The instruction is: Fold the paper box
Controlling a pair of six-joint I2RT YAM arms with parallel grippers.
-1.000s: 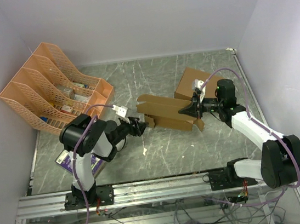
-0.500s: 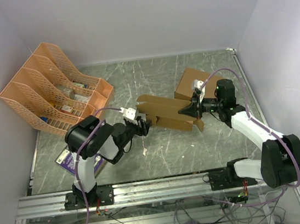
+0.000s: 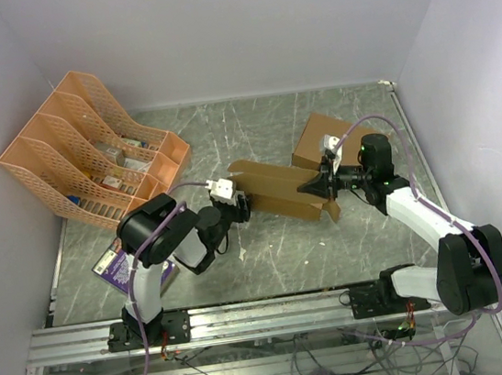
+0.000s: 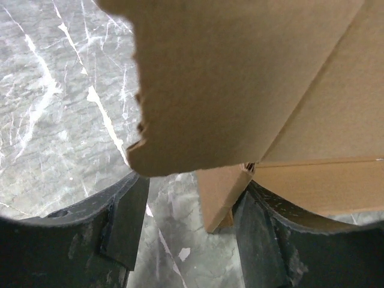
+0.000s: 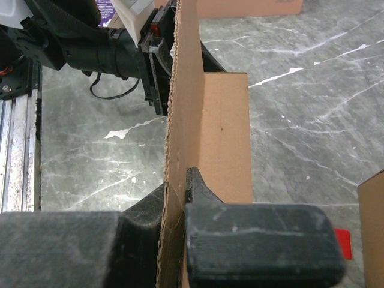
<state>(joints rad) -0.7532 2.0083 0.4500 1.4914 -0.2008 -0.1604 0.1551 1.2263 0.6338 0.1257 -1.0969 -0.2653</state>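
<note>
Brown, half formed mid-tabletop: pinches one panel of the paper box (image 3: pixel 274 189) in the right gripper (image 5: pixel 180 180), spreads the left gripper (image 4: pixel 192 204) round a loose, unclosed flap (image 4: pixel 198 90).

Place: a robot laboratory cell.
Walls: plain pale panels (image 3: pixel 231 33) are enclosing a grey marbled tabletop (image 3: pixel 278 249).
Mounting: a silver aluminium rail (image 3: pixel 277 313) is carrying white-and-black robot arms (image 3: pixel 416 212).

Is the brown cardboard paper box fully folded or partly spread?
Partly folded: the brown cardboard paper box has loose flaps sticking out unclosed.
</note>
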